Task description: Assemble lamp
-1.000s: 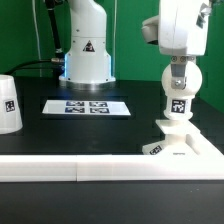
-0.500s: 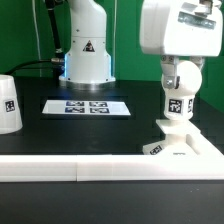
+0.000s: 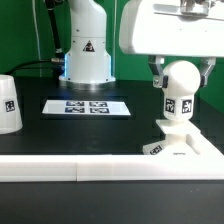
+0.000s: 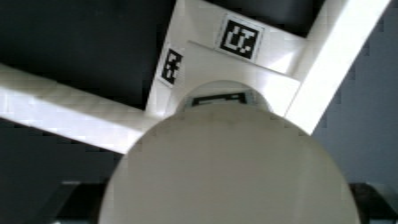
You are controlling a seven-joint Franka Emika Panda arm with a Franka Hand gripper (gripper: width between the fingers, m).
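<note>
The ball-shaped bulb [image 3: 182,86] stands upright on the flat square base [image 3: 186,148] at the exterior view's right, two tags facing the camera. My gripper [image 3: 181,78] hangs over it with a finger on each side of the ball, and the jaws look closed on it. In the wrist view the bulb [image 4: 222,165] fills the space between the dark fingers [image 4: 64,202], with the tagged base [image 4: 249,55] beneath it. The tapered shade [image 3: 8,104] stands alone at the exterior view's far left.
The marker board [image 3: 88,107] lies flat in the middle of the black table. The white robot pedestal [image 3: 86,50] stands behind it. A white rail [image 3: 70,168] runs along the table's front edge, right against the base.
My hand has turned about its vertical axis over the bulb, so the fingers now show on both sides of it. The bulb has turned with my hand and now shows two tags.
</note>
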